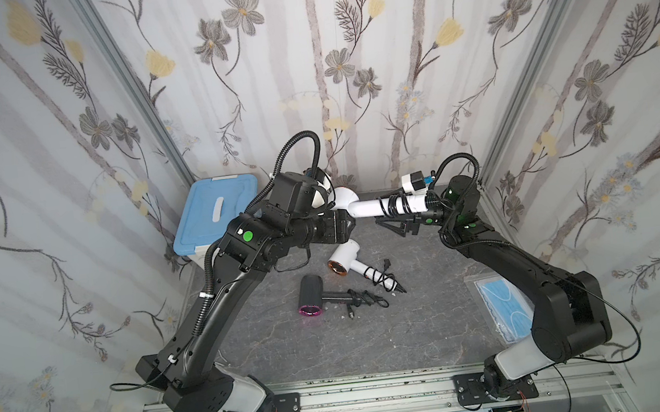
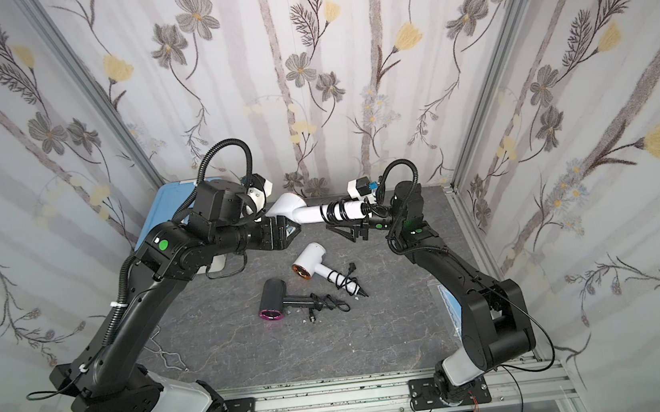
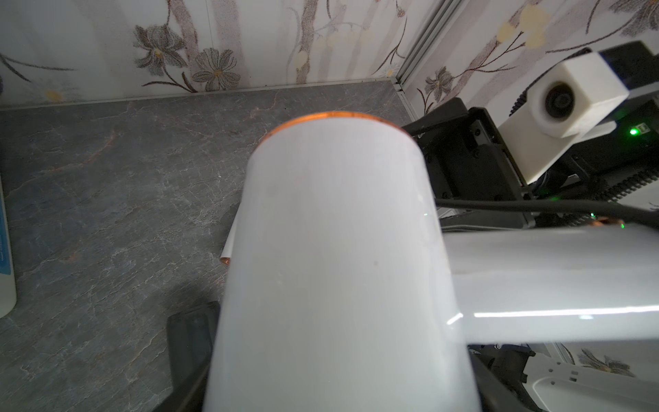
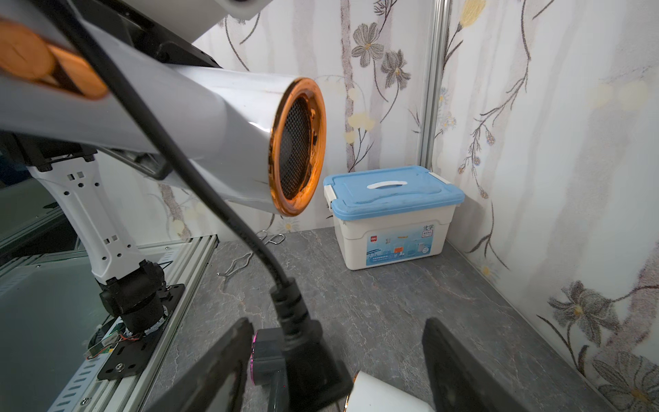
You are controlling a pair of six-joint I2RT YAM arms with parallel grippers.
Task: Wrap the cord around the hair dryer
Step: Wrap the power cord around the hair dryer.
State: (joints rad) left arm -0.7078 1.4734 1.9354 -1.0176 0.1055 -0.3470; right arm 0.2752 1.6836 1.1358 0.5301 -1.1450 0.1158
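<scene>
White hair dryer: held aloft over the far middle of the worktop, black cord coiled round its handle. Left pincer clenched on its barrel. Right pincer released, fingers spread, the cord's plug dangling between them. Second white dryer and dark dryer lie mid-worktop, nearer.

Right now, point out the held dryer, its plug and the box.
held dryer (image 1: 366,208), a top view, bare handle.
plug (image 4: 310,364), right wrist view, plug body.
box (image 4: 392,198), right wrist view, blue lid.
</scene>
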